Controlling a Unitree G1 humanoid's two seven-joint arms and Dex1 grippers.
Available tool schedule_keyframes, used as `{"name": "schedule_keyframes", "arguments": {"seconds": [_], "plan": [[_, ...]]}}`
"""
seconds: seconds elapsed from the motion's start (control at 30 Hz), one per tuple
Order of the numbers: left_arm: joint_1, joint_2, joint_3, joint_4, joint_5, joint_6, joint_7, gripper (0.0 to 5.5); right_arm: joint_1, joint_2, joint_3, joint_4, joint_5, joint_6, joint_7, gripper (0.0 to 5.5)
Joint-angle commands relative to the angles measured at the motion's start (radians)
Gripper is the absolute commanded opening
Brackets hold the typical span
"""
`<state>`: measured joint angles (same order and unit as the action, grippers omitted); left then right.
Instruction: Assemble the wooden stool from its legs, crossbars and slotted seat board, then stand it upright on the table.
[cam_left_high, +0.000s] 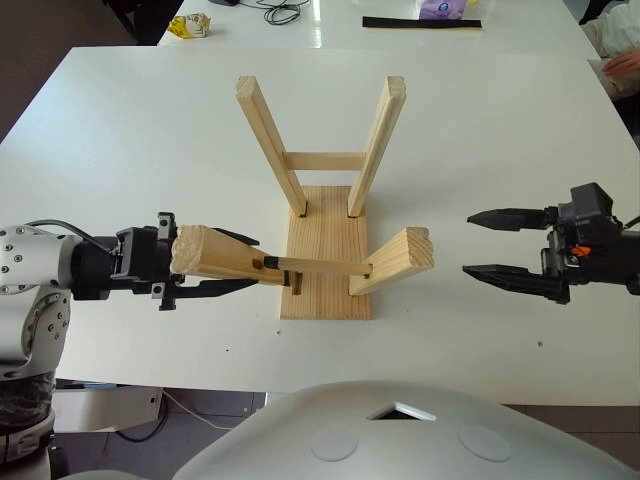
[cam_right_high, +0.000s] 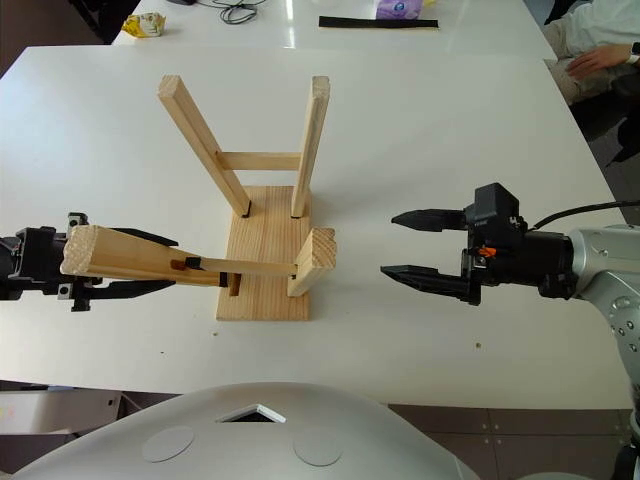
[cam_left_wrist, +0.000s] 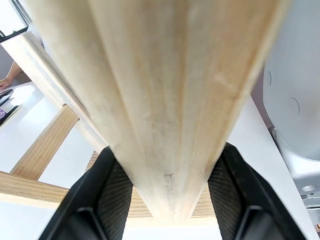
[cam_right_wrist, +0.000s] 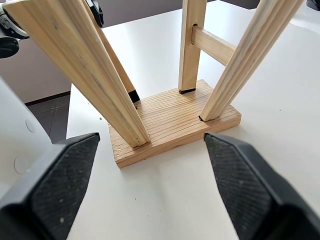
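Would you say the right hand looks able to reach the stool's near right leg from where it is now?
Probably yes. The right hand is open and faces the near right leg across bare table, with nothing between them; the left hand grips the near left leg.

Four legs out there: back left leg (cam_left_high: 270, 140), back right leg (cam_left_high: 378, 140), front left leg (cam_left_high: 215, 255), front right leg (cam_left_high: 398, 258). Two crossbars: back crossbar (cam_left_high: 323, 160), front crossbar (cam_left_high: 325, 266). One seat board (cam_left_high: 325, 225). Two grippers: left gripper (cam_left_high: 250, 262), right gripper (cam_left_high: 468, 243).
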<state>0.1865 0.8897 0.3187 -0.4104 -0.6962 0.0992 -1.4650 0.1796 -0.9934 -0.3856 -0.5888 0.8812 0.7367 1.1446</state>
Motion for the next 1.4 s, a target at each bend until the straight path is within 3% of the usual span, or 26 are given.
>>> {"name": "schedule_keyframes", "arguments": {"seconds": [0.03, 0.23, 0.57, 0.9, 1.4], "plan": [[-0.010, 0.001, -0.001, -0.033, -0.034, 0.034, 0.025, 2.06, -0.001, -0.018, 0.011, 0.002, -0.029, -0.021, 0.008, 3.86], [-0.037, -0.006, 0.007, -0.046, -0.066, 0.081, 0.076, 2.06, 0.000, -0.018, 0.030, 0.005, -0.056, -0.034, 0.010, 3.86], [0.115, -0.071, 0.010, -0.117, -0.055, 0.069, 0.120, 2.06, -0.020, -0.034, 0.060, 0.022, -0.094, -0.052, 0.032, 3.86], [0.148, -0.139, -0.036, -0.096, 0.031, -0.041, 0.144, 2.06, -0.036, -0.041, 0.081, 0.036, -0.107, -0.071, 0.045, 3.86], [0.140, -0.100, -0.053, 0.004, 0.095, -0.171, 0.047, 2.06, -0.021, -0.039, 0.086, 0.032, -0.128, -0.087, 0.048, 3.86]]}}
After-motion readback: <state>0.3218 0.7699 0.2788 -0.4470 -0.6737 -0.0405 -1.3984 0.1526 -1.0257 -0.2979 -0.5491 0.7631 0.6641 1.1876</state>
